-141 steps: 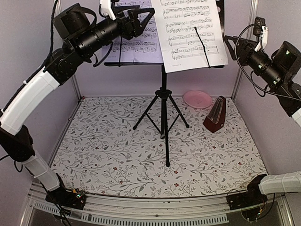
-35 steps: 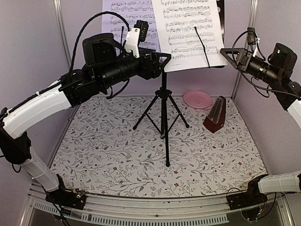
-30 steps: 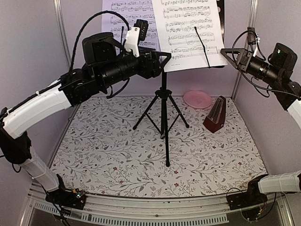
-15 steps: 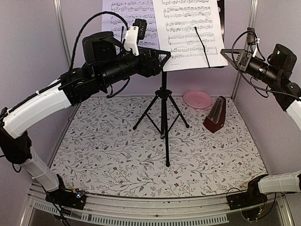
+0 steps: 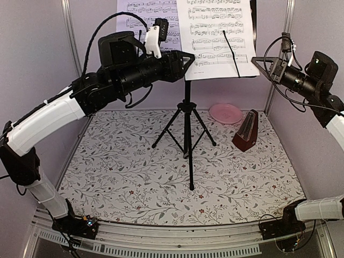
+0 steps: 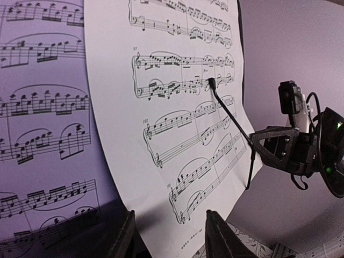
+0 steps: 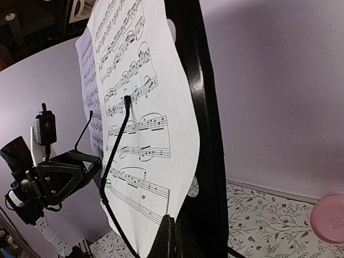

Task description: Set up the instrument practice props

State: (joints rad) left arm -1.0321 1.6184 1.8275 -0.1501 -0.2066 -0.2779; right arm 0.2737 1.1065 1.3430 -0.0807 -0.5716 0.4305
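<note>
Ok so my left claw [image 6: 172,239] is about half closed. The fingers are narrower than a second ago but not touching, and the bottom edge of the right page [image 6: 161,134] hangs in the gap between them. The claw has also come down a bit to get there.

Just left of that claw is the left page [image 6: 43,118], and both sheets sit up on the music stand [image 7: 207,134].

Across the page from my left claw, my right claw [image 7: 169,236] has just snapped fully shut at the page's lower outer corner, right against the stand's edge. I can't tell if it's pinching paper or just air. My read is that I'm squaring up that 2nd sheet, so the 2 pages are nearly sorted.

In the oldest shot my left claw was up over the left page, and the right page hung more crooked.

Way below my right claw the metronome [image 5: 246,130] stands on the table [image 5: 134,177] near the pink plate [image 5: 226,113], same spot as before.
</note>
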